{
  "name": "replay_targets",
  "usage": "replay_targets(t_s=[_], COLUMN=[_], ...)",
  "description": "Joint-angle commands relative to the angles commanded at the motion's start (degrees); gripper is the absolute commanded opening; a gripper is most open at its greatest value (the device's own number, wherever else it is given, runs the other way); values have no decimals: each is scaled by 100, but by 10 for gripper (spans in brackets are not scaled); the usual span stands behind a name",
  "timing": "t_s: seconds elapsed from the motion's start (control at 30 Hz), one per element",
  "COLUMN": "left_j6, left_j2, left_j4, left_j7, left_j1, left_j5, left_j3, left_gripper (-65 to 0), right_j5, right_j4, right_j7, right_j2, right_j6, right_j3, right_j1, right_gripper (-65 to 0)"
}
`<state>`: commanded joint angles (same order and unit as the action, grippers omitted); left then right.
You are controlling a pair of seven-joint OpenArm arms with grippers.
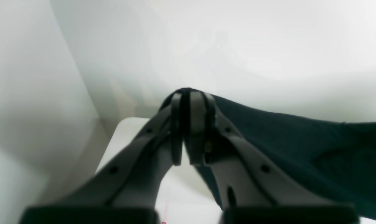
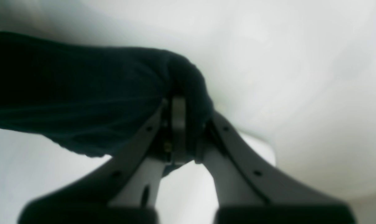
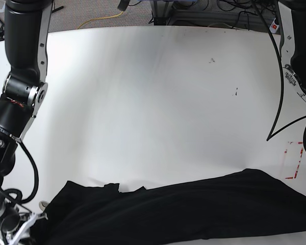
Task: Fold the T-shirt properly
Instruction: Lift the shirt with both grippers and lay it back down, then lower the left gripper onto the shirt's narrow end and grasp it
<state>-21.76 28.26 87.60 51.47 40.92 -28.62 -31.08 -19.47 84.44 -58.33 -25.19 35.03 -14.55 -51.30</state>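
The black T-shirt (image 3: 183, 209) stretches in a long rumpled band across the near edge of the white table (image 3: 153, 102); its graphic is hidden. In the left wrist view my left gripper (image 1: 186, 102) is shut on a bunched edge of the T-shirt (image 1: 299, 149), which trails off to the right. My right gripper (image 2: 180, 105) is likewise shut on a thick wad of the T-shirt (image 2: 82, 93), the cloth running to the left. In the base view the left gripper's arm reaches to the bottom left corner; the right gripper is out of that frame.
Red tape marks (image 3: 295, 161) lie on the table near its right edge. Small dark specks (image 3: 212, 60) dot the far part. Cables (image 3: 214, 7) run behind the far edge. Both arms' upper links (image 3: 23, 56) stand at the table's left and right sides.
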Motion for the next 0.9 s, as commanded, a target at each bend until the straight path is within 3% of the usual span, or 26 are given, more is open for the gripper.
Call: replay_targets(t_s=[0.2, 0.53, 0.6, 0.77, 0.83, 0.9], left_j6=[-26, -79, -185, -176, -167, -167], left_j2=[-9, -53, -53, -62, -185, -404], left_j4=[308, 765, 765, 747, 721, 730], left_j7=[0, 0, 0, 0, 0, 0], left_j1=[-563, -1943, -2215, -2910, -3156, -3332], left_j5=[0, -18, -167, -703, -932, -1055], left_j3=[-193, -730, -818, -870, -677, -527], left_gripper=[-635, -633, -632, -625, -571, -451], right_j5=[-9, -9, -9, -9, -9, -9], right_j4=[563, 1670, 1881, 2110, 2136, 2207], right_j7=[-9, -18, -18, 18, 18, 18], right_j2=[26, 598, 756, 1046, 1134, 1152], right_j6=[0, 9, 9, 18, 79, 237], right_j3=[-299, -1002, -1134, -1371, -1398, -1407], right_j1=[1073, 3244, 3692, 4440, 4633, 4721], right_gripper=[-650, -650, -650, -650, -650, -650])
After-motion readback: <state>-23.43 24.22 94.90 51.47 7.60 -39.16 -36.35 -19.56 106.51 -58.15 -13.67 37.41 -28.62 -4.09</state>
